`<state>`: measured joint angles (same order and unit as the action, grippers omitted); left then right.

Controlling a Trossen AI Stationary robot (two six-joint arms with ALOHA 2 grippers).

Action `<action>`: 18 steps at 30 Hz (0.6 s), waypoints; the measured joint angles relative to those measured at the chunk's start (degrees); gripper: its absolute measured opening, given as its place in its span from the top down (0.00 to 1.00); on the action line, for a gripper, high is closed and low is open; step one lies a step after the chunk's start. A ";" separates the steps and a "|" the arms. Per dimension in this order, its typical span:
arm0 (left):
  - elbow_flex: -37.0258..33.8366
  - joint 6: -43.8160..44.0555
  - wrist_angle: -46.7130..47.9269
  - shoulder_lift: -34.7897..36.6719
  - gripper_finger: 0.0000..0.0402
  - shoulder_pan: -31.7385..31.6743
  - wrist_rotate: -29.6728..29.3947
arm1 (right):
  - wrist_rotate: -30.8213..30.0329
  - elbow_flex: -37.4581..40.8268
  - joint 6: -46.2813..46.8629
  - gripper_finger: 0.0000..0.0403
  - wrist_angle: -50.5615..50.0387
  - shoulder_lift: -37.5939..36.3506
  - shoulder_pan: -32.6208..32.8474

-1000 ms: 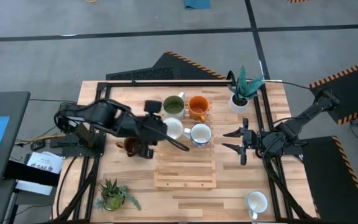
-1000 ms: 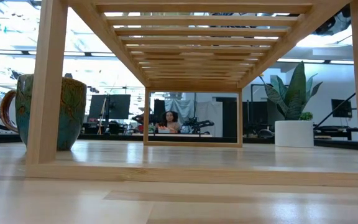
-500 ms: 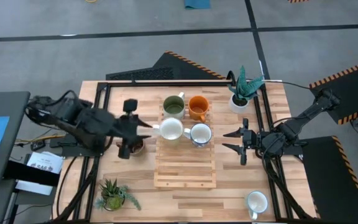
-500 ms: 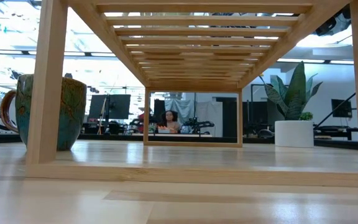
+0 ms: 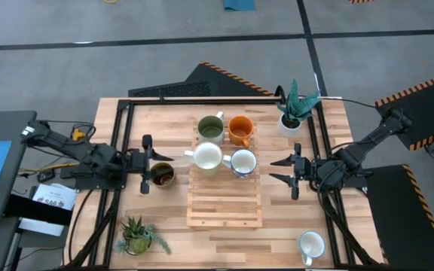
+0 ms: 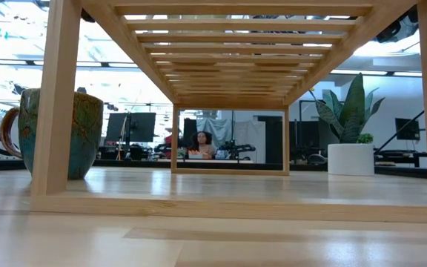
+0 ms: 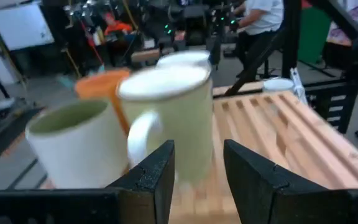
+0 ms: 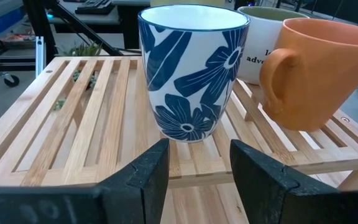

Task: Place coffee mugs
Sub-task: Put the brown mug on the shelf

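Overhead, we see the wooden table [image 5: 224,233] with a slatted rack [image 5: 224,203] at its middle, and both arms lying low and stretched inward from opposite sides. We find the left gripper [image 5: 151,162] just left of the rack, fingers partly open and holding nothing, right beside the dark brown mug [image 5: 162,175], which sits on the table off the rack. We find the right gripper [image 5: 282,170] waiting just right of the rack, fingers also apart and empty. Four mugs stand on the rack's far end: olive-green mug [image 5: 210,129], orange mug [image 5: 240,130], white mug [image 5: 206,156] and blue-flowered mug [image 5: 243,162]. Another pale mug [image 5: 311,245] sits alone near the table's front right corner. Only the right wrist view shows us the flower pattern [image 8: 191,68] clearly; only the low view shows us the mug's teal side [image 6: 54,133] behind a rack post.
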<state>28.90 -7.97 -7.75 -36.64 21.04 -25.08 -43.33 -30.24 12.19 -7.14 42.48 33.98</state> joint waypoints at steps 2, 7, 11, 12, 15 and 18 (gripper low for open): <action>-0.39 2.99 3.44 1.17 0.69 0.00 -0.83 | 0.00 0.00 -0.01 0.52 0.02 0.00 0.00; -0.39 6.62 8.90 1.03 0.69 0.00 -0.88 | -0.02 0.00 0.47 0.52 0.02 0.00 0.00; 0.27 10.23 18.62 0.91 0.69 -0.01 1.27 | -0.02 0.00 1.52 0.52 -0.17 0.00 0.00; 1.12 12.94 22.01 0.86 0.69 -0.02 2.40 | -0.02 0.00 1.51 0.52 -0.16 0.00 0.00; 4.42 22.15 29.29 -0.49 0.69 -0.02 5.70 | -0.04 0.00 1.49 0.52 -0.25 0.00 0.00; 7.13 28.17 35.07 -3.72 0.69 0.19 8.38 | -0.04 0.00 1.49 0.52 -0.28 0.00 0.00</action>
<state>36.03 20.20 27.32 -40.37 21.23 -16.70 -43.38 -30.24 13.67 -7.42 42.48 33.98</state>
